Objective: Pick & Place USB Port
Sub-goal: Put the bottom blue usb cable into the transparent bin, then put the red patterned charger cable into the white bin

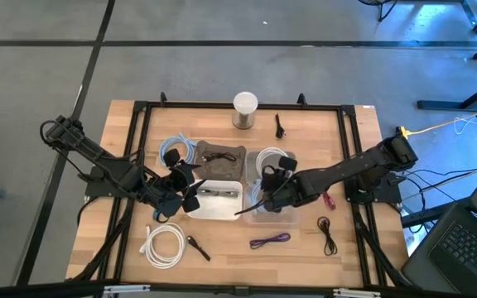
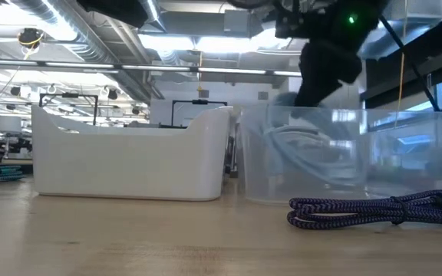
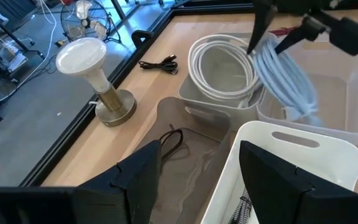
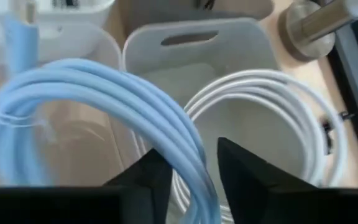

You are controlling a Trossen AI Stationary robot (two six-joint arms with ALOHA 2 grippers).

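Note:
A bundle of light-blue USB cable point(image 4: 104, 93) hangs between the parted fingers of my right gripper point(image 4: 194, 155) above the clear bin point(image 3: 347, 93). Its lower loops point(image 2: 294, 146) show through that bin's wall. In the left wrist view the same gripper point(image 3: 269, 43) stands over the bundle point(image 3: 288, 81). My left gripper point(image 3: 197, 162) waits open over the near end of the white bin point(image 1: 218, 200), with nothing between its fingers. A white cable coil point(image 4: 260, 124) lies in the grey bin point(image 1: 272, 161). My right gripper comes slanting down from the table's right side, and several strands of the bundle's top loop point(image 4: 185, 140) pass between its two fingers. The fingers stand apart, and I cannot tell whether they touch the strands. The bundle hangs below them into the clear bin.
A brown-tinted bin point(image 1: 220, 157) holds a black cable. A white-topped lamp point(image 1: 245, 109) stands at the far edge. A white coil point(image 1: 164, 244), a purple braided cable point(image 2: 374, 208) and black cables point(image 1: 325, 233) lie on the near part of the table.

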